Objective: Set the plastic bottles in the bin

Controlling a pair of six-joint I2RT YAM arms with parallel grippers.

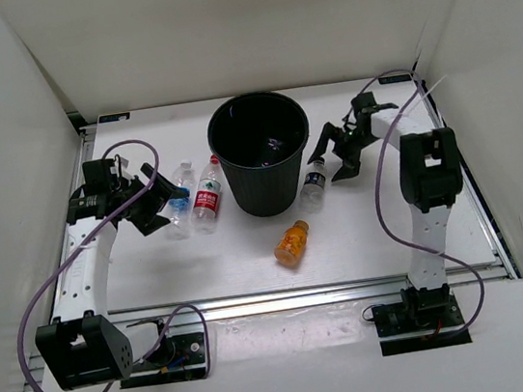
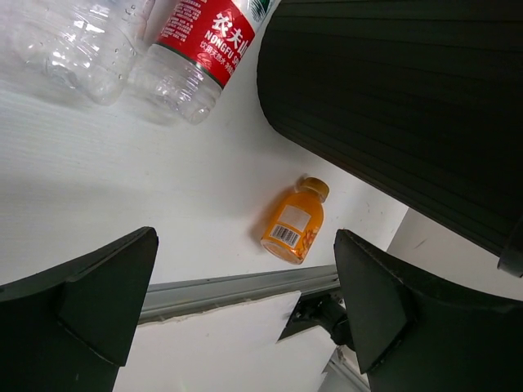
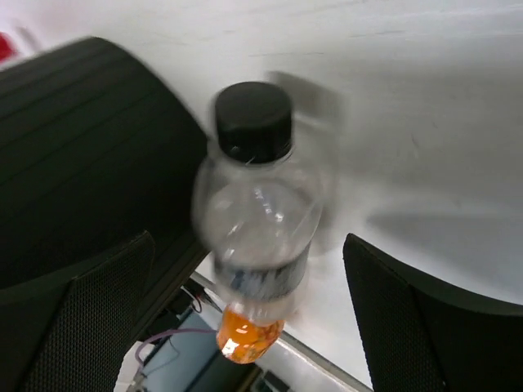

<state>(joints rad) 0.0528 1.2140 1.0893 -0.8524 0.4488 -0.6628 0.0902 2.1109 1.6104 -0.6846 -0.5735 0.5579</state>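
Observation:
The black bin stands at the table's middle back. A blue-label bottle and a red-label bottle lie side by side left of it. My left gripper is open and empty just left of them; its view shows the red-label bottle, a clear bottle, the orange bottle and the bin. A dark-labelled bottle sits against the bin's right side. My right gripper is open beside it. In the right wrist view the bottle is blurred between the fingers, untouched. The orange bottle lies in front.
A faint glint shows inside the bin; I cannot tell what it is. White walls enclose the table on three sides. A metal rail runs along the near edge. Purple cables loop off both arms.

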